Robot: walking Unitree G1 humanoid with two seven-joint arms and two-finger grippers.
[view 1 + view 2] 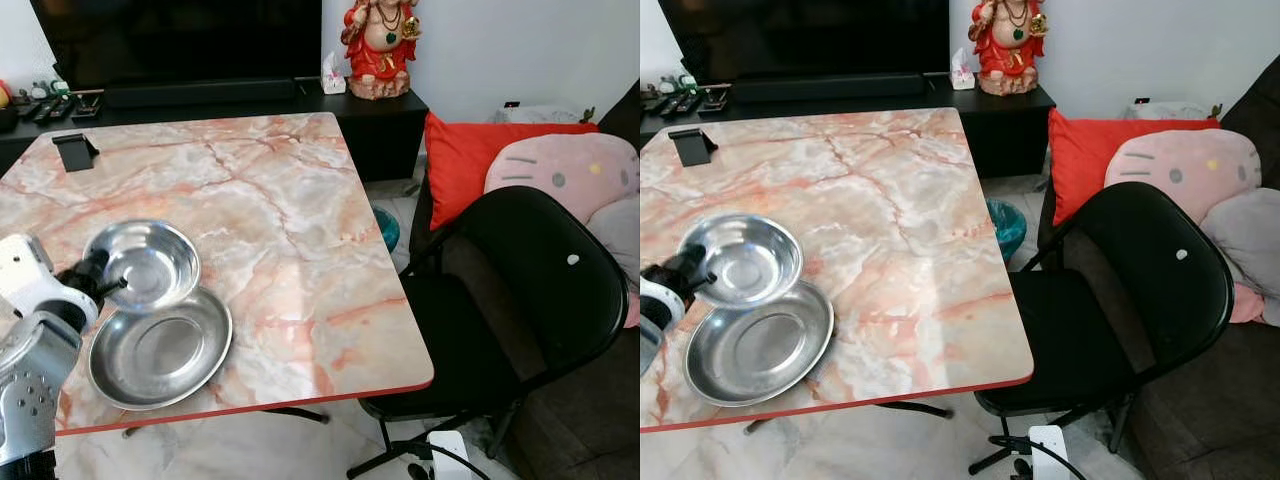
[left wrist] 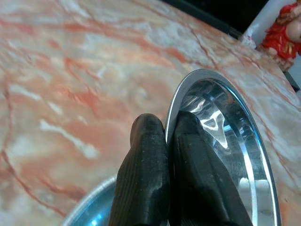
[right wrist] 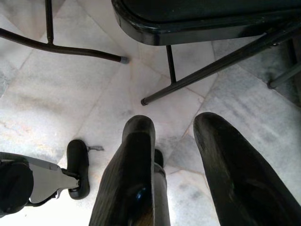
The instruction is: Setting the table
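Note:
A steel bowl (image 1: 142, 262) is held tilted in the air above the marble table (image 1: 290, 230), its near edge over a shallow steel plate (image 1: 160, 350) near the front left corner. My left gripper (image 1: 105, 285) is shut on the bowl's left rim; in the left wrist view one finger (image 2: 143, 174) is outside the bowl (image 2: 225, 136) and the other finger (image 2: 200, 165) inside. My right gripper (image 3: 174, 141) hangs open over the floor beside the chair's legs.
A black folding chair (image 1: 520, 300) stands at the table's right side. A small black stand (image 1: 75, 150) sits at the table's far left. Behind are a dark TV cabinet with a red statue (image 1: 380, 45); a red cushion (image 1: 480, 150) and pink plush lie at right.

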